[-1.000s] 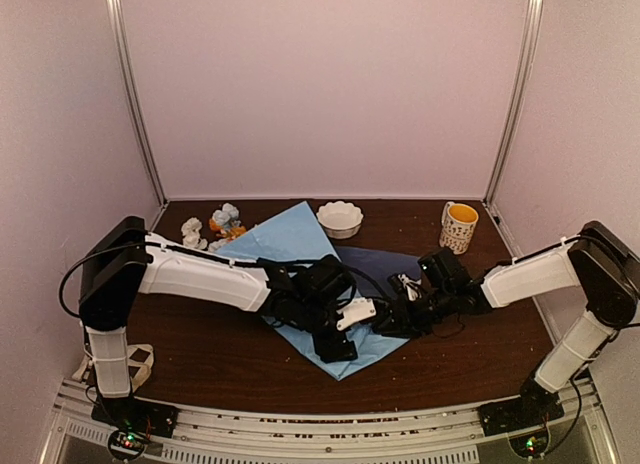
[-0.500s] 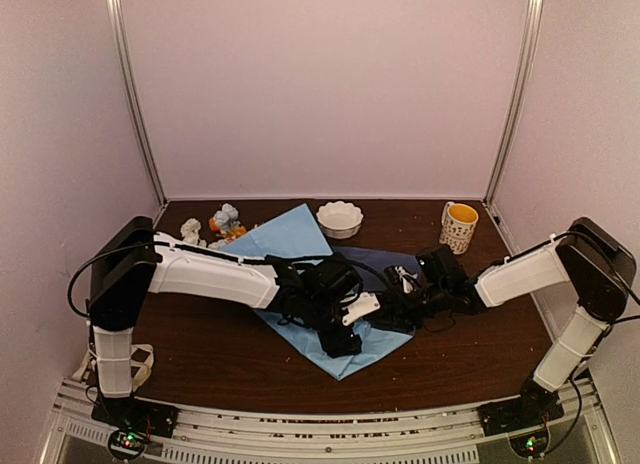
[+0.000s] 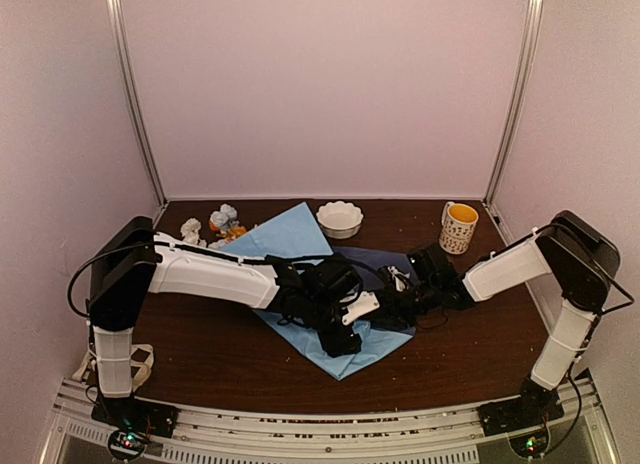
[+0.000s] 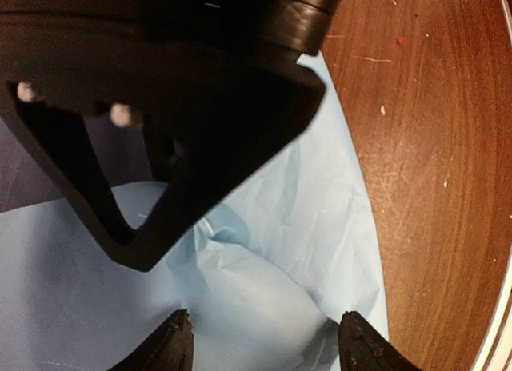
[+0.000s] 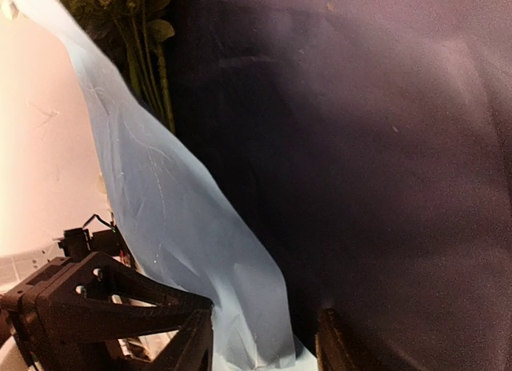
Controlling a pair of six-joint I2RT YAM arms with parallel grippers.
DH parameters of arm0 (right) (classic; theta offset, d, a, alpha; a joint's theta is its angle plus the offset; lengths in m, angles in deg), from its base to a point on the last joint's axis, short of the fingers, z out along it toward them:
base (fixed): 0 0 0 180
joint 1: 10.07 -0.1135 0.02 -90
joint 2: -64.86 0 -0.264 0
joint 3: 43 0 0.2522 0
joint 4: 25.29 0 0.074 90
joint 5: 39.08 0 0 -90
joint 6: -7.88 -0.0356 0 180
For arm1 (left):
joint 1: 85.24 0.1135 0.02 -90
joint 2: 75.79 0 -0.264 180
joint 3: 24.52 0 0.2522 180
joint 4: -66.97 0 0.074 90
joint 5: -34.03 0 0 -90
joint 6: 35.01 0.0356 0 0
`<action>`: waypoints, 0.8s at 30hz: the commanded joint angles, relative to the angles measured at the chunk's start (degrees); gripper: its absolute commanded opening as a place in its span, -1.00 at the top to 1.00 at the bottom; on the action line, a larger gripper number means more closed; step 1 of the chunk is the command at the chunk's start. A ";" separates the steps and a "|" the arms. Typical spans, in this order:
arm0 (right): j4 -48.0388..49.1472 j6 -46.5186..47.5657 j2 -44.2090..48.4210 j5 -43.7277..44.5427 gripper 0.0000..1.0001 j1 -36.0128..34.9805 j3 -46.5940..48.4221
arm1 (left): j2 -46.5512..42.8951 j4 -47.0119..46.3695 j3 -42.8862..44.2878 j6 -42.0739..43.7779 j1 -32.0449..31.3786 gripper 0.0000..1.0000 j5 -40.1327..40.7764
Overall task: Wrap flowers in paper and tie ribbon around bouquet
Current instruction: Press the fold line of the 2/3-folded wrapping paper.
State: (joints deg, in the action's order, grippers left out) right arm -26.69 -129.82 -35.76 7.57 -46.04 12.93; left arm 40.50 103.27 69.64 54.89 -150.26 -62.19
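The light-blue paper [image 3: 290,234] lies across the middle of the table, its darker face [image 3: 385,261] turned up on the right. Blooms of the flowers [image 3: 222,224] stick out at its far left end, and green stems [image 5: 152,59] show under a raised flap [image 5: 184,227]. My left gripper [image 3: 350,329] sits low on the near part of the sheet, its jaws part open around a hump of paper [image 4: 264,299]. My right gripper [image 3: 395,302] faces it from the right, open, with the flap's edge standing loose between its fingers [image 5: 196,339]. The cream ribbon [image 3: 137,361] lies by the left arm's base.
A white scalloped bowl [image 3: 340,218] stands at the back centre. A patterned mug [image 3: 459,227] with a yellow inside stands at the back right. Bare brown table [image 4: 432,147] runs right of the paper. Walls close in on three sides.
My right gripper has slid left towards the left gripper and its jaws have widened, leaving the flap loose. The left gripper shifted slightly right and narrowed on the hump.
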 commanded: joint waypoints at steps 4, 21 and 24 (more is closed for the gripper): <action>-0.04 2.43 -1.50 -3.07 0.62 0.26 4.49 | 1.54 -0.61 1.20 1.33 -0.47 -0.32 -1.37; -13.97 12.13 -4.07 3.82 0.92 1.07 10.77 | 5.08 -2.12 0.59 3.35 3.22 -0.20 -17.30; -19.46 15.15 -1.61 7.91 0.61 1.23 11.53 | 5.35 -3.28 -0.70 1.76 4.47 -0.20 -19.00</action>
State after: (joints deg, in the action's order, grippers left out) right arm -40.50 -118.28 -39.59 9.82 -45.34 23.07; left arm 44.28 101.24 70.32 58.72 -147.20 -75.98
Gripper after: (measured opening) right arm 0.116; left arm 0.600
